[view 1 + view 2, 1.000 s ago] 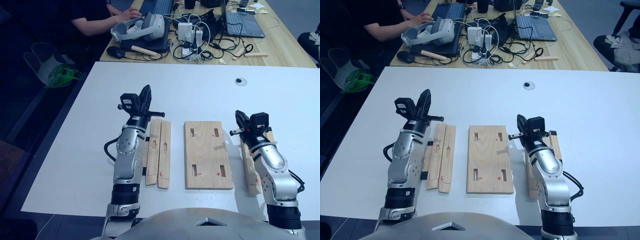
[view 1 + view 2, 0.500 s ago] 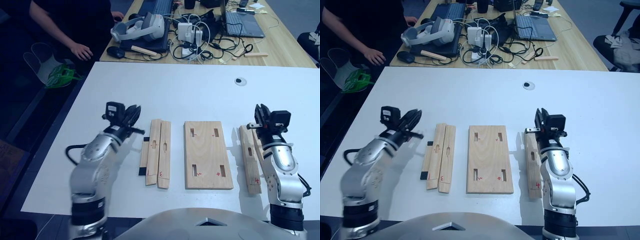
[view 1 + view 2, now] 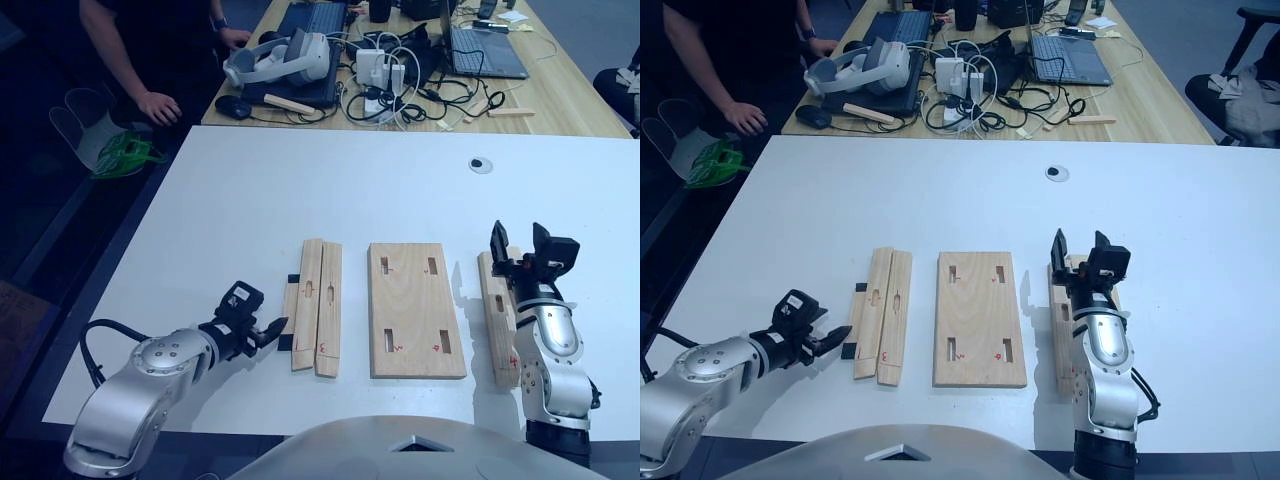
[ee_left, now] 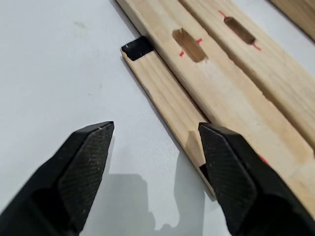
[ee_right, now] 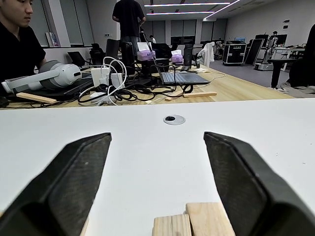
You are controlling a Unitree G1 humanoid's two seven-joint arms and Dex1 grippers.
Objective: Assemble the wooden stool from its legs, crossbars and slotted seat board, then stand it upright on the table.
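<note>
While the slotted seat board lies flat on the white surface, left hand low at the near end of the thin crossbar, fingers spread wide, empty, right hand over the far end of the right-side legs, likewise spread, holding nothing.

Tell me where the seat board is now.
In the head view, the seat board lies flat at mid-table, between the left strips and the right strips, touching neither.
</note>
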